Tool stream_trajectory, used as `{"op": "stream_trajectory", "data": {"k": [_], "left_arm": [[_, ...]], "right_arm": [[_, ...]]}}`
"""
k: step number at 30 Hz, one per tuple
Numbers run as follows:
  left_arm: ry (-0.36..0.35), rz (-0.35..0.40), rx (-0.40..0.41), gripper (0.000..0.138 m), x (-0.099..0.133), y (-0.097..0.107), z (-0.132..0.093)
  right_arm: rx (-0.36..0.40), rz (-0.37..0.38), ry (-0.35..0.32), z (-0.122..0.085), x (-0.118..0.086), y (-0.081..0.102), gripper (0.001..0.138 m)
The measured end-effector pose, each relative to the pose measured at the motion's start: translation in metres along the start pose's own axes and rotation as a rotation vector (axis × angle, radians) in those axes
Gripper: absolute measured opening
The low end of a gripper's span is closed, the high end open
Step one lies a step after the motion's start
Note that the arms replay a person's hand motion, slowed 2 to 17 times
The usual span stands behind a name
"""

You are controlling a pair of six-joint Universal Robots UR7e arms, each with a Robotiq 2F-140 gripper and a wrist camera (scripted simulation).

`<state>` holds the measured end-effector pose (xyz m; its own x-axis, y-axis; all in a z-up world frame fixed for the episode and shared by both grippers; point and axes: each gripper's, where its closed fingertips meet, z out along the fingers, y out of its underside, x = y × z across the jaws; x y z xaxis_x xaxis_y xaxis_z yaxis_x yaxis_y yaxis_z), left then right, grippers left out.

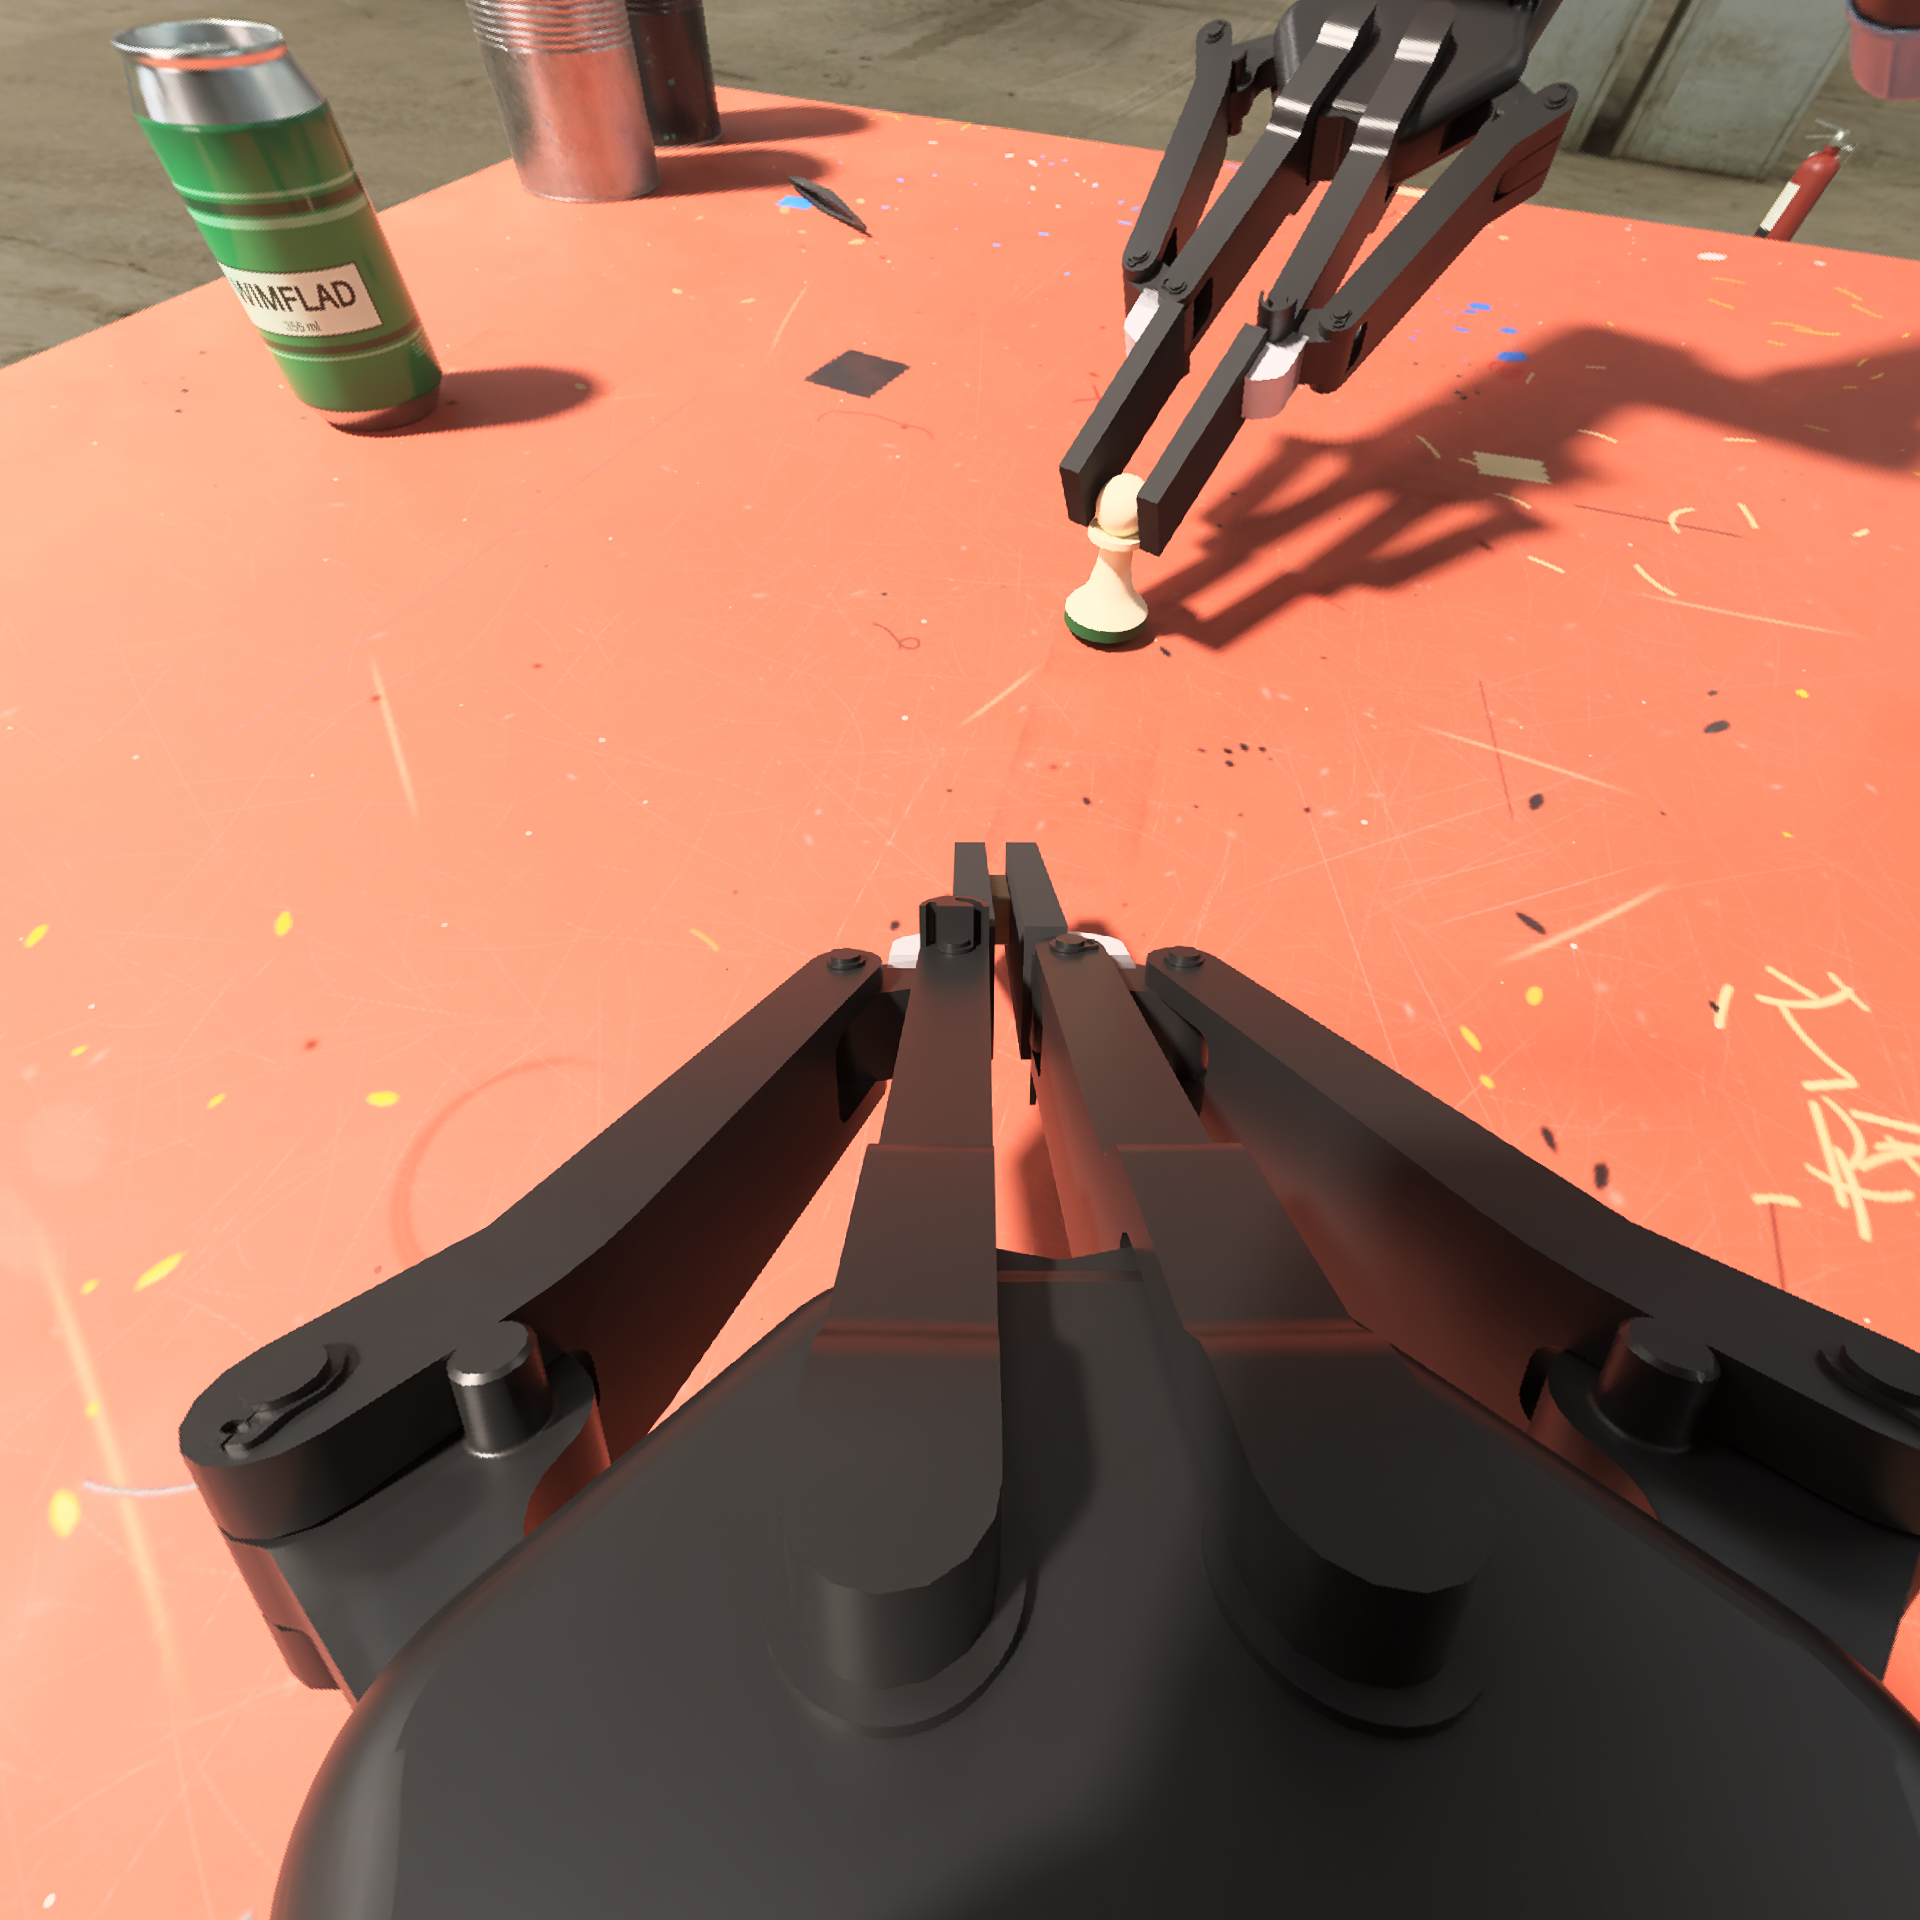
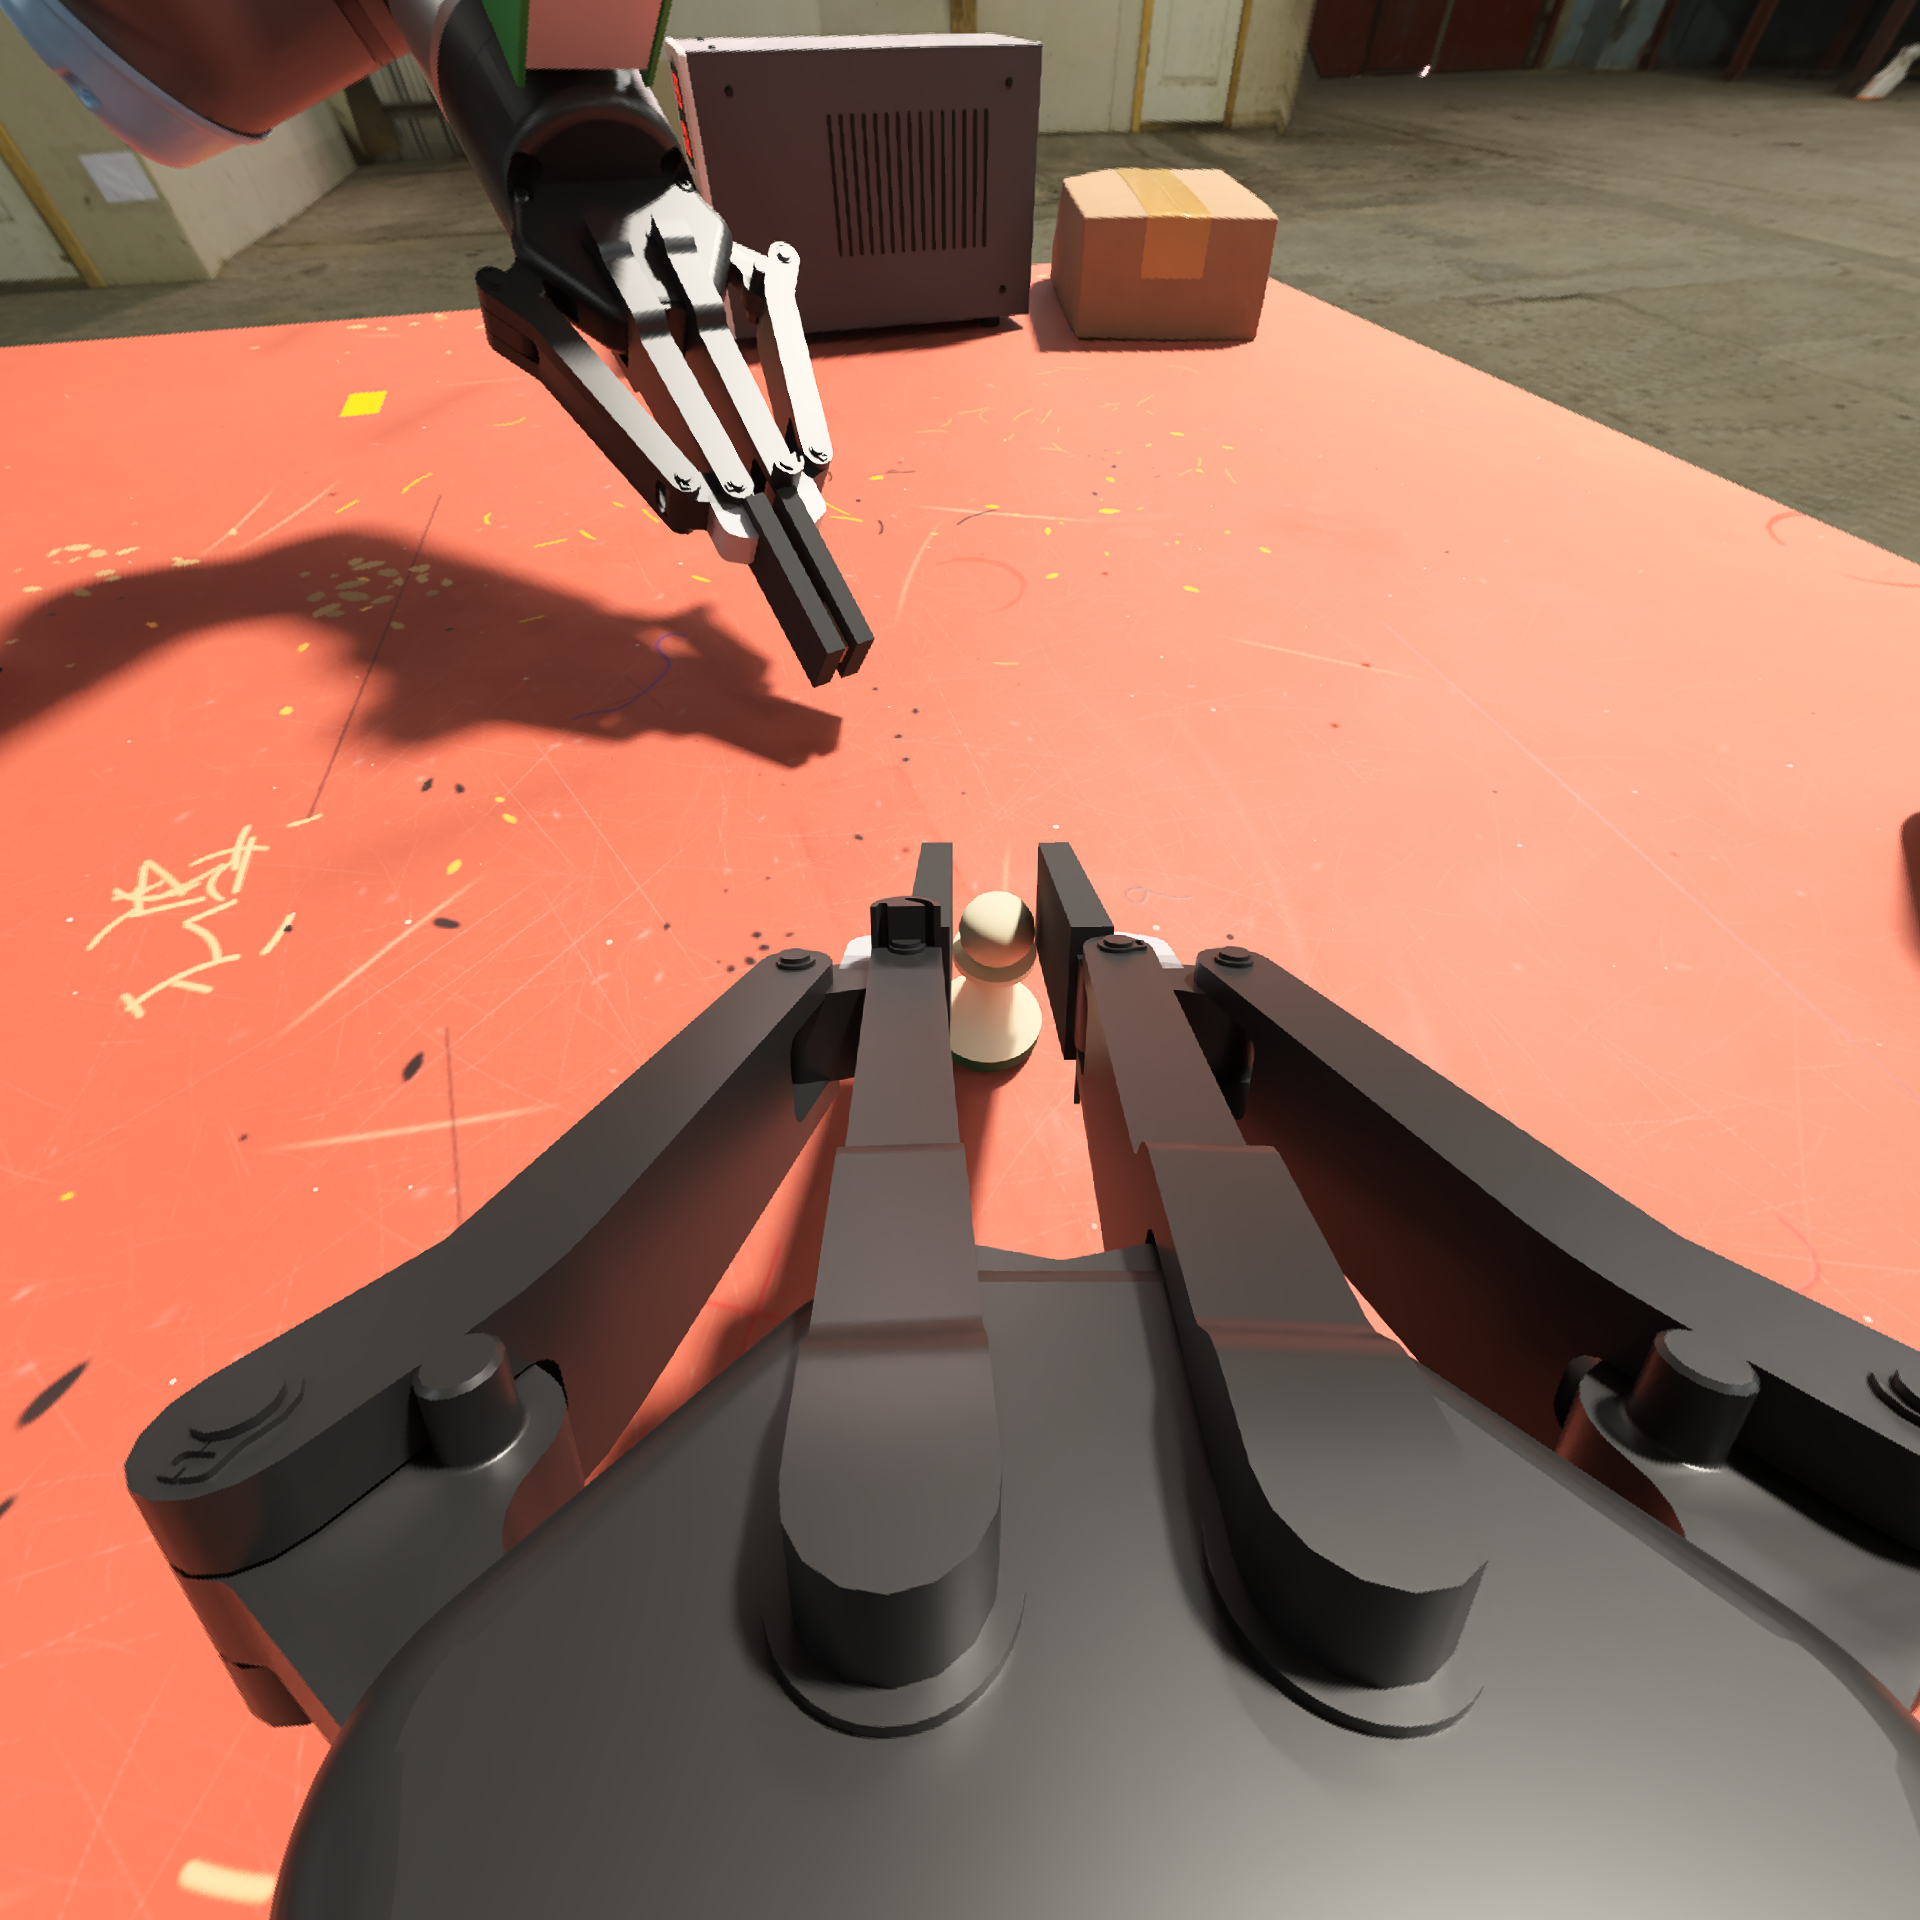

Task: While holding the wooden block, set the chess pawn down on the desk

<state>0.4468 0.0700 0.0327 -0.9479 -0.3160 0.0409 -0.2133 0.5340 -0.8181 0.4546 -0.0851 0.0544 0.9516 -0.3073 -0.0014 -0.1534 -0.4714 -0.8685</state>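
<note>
A cream chess pawn (image 2: 995, 977) with a green base stands upright on the salmon desk (image 2: 1351, 727). My right gripper (image 2: 994, 868) straddles its head with the jaws slightly apart, a thin gap on each side. It also shows in the left wrist view (image 1: 1120, 525), around the pawn (image 1: 1108, 587). My left gripper (image 1: 997, 862) is shut on a small wooden block (image 1: 1000, 891), seen only as a tan sliver between the pads. It hovers above the desk, and shows in the right wrist view (image 2: 842, 665).
A green drink can (image 1: 281, 229) and a metal cup (image 1: 571, 94) stand at the far left of the desk. A dark vented box (image 2: 862, 177) and a cardboard box (image 2: 1164, 255) sit at the other end. A red fire extinguisher (image 1: 1797, 192) stands on the floor.
</note>
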Motion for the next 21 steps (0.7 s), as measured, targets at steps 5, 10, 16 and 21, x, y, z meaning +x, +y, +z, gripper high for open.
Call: {"op": "stream_trajectory", "data": {"k": [5, 10, 16, 21], "left_arm": [[-0.009, -0.001, 0.007, 0.005, -0.0013, -0.0012, -0.0007], [-0.019, 0.002, 0.003, 0.005, -0.0018, -0.0004, -0.0003], [-0.029, 0.015, -0.011, 0.005, -0.0016, 0.0010, 0.0011], [-0.037, 0.023, -0.015, 0.005, -0.0017, 0.0013, 0.0016]], "right_arm": [[0.002, -0.012, 0.016, -0.0005, 0.0009, -0.0004, 0.022], [0.004, -0.024, 0.037, -0.0004, 0.0017, -0.0007, 0.022], [-0.001, -0.035, 0.060, 0.0000, 0.0031, -0.0004, 0.022], [-0.010, -0.044, 0.072, 0.0008, 0.0034, 0.0004, 0.022]]}}
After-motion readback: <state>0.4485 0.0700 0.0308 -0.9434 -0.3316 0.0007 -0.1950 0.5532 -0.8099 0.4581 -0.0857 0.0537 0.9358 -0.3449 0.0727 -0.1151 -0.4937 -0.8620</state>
